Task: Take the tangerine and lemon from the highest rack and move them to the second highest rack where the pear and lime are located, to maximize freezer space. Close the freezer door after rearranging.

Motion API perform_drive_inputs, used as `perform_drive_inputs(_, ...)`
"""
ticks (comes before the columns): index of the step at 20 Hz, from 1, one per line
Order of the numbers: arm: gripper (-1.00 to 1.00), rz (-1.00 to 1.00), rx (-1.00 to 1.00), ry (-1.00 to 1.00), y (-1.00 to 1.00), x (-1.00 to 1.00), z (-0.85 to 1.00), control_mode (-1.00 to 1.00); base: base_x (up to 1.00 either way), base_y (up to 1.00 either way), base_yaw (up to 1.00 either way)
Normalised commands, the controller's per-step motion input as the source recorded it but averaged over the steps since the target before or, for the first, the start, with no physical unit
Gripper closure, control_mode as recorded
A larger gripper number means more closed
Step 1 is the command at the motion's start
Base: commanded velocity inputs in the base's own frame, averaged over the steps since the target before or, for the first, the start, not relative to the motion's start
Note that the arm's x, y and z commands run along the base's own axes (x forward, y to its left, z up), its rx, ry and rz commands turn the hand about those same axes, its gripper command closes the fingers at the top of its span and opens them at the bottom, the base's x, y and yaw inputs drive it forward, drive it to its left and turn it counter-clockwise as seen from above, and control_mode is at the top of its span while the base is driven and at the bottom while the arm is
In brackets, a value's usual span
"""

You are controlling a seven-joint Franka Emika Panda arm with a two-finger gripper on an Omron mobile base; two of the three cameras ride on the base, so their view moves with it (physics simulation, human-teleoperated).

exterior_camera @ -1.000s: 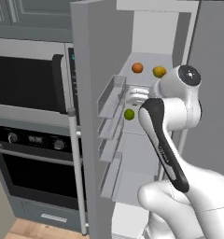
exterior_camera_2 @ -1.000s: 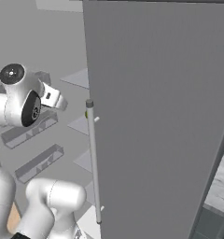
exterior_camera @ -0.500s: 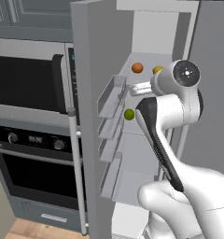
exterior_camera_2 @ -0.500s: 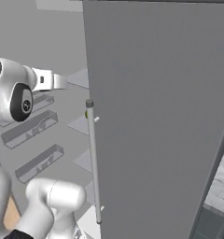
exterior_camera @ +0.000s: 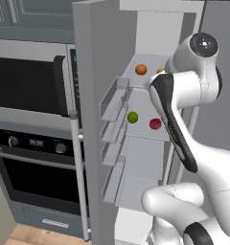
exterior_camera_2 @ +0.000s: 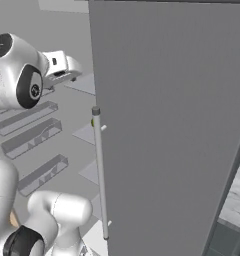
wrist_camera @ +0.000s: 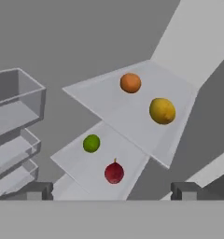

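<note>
tangerine [wrist_camera: 130,83] and lemon [wrist_camera: 162,110]: top rack of freezer [exterior_camera: 150,28], well apart. lime [wrist_camera: 91,143] and pear [wrist_camera: 114,172]: rack below, near each other. freezer door [exterior_camera: 90,119]: swung open, bins on inner face. hand [wrist_camera: 114,191]: out in front of racks, fingertips spread wide, nothing held

Grey cabinetry — stacked black-glass ovens [exterior_camera: 26,139], strip of wooden floor [exterior_camera: 35,235] below.

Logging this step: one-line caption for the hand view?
Open gripper faces tangerine and lemon on top rack, lime and pear below.
</note>
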Motion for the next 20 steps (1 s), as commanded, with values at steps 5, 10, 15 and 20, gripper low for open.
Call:
perform_drive_inputs(5, -1.00, 0.00, -0.21, 0.02, -0.24, 0.16, -0.01, -1.00, 0.00, 0.00, 0.00)
perform_drive_inputs(10, -1.00, 0.00, -0.02, 0.11, -0.07, 0.16, -0.02, -1.00, 0.00, 0.00, 0.00)
perform_drive_inputs(15, -1.00, 0.00, -0.14, 0.15, -0.03, 0.32, -0.08, -1.00, 0.00, 0.00, 0.00)
perform_drive_inputs(20, -1.00, 0.02, -0.10, 0.06, -0.16, 0.28, -0.03, -1.00, 0.00, 0.00, 0.00)
